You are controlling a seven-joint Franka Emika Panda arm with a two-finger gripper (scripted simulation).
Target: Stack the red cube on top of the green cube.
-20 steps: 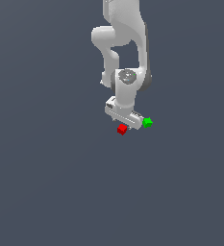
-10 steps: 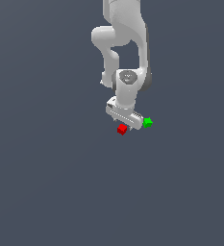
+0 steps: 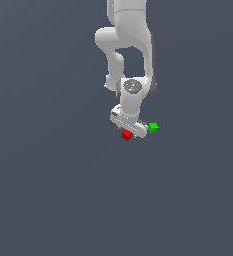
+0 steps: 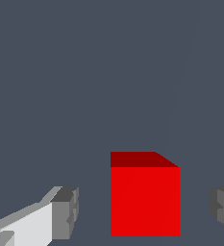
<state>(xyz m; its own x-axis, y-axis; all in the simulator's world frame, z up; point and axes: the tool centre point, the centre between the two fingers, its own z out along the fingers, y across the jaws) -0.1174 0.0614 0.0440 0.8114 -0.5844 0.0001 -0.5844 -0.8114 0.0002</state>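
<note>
Tabletop [image 3: 48,190]: flat, plain dark grey-blue, fills whole exterior view. Red cube [image 3: 127,134] sits on it, seen big and close in wrist view. Green cube [image 3: 153,127] sits on it too, near red cube, toward exterior view's right, not touching.

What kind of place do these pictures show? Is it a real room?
Most likely a simulated test scene, not a real room. The floor is a flat, plain grey-blue with no walls or furniture. The only things on it are a red cube and a green cube, below a white arm with its jaws open around the red one.
</note>
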